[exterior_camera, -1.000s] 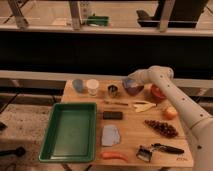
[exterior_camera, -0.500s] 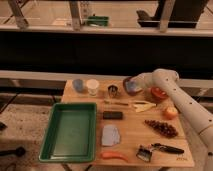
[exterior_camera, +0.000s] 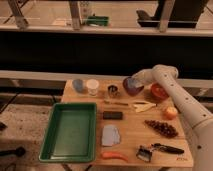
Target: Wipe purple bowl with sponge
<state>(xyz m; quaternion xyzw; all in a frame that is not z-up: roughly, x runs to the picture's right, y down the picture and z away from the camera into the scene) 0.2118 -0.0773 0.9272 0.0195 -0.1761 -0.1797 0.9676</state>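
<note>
Presently, your tool point(exterior_camera: 137, 80) sits at the back right of the worktop point(exterior_camera: 130, 145), at the end of the white arm point(exterior_camera: 181, 102) that reaches in from the right edge. Its fingers are closed above the purple bowl point(exterior_camera: 131, 88).

The purple bowl is sitting flat, with its inside facing up. It is in the back row, between a small metal cup point(exterior_camera: 113, 91) on its left and an orange-red bowl point(exterior_camera: 159, 92) on its right. It lies near both, and you cannot tell whether it touches either.

Further left in that row you have a white cup point(exterior_camera: 93, 86) and, just beside it, a blue-grey cup point(exterior_camera: 78, 85) lying tilted.

A green tray point(exterior_camera: 70, 132) takes up the front left of the worktop. To its right lie a dark rectangular block point(exterior_camera: 112, 115), a pale blue-grey pad point(exterior_camera: 110, 135) in front of it, and a carrot point(exterior_camera: 115, 156) at the front edge.

On the right side lie a banana point(exterior_camera: 143, 105), a round orange fruit point(exterior_camera: 170, 112), a bunch of grapes point(exterior_camera: 161, 128) and a black-handled peeler point(exterior_camera: 159, 149), all apart from the bowl.
</note>
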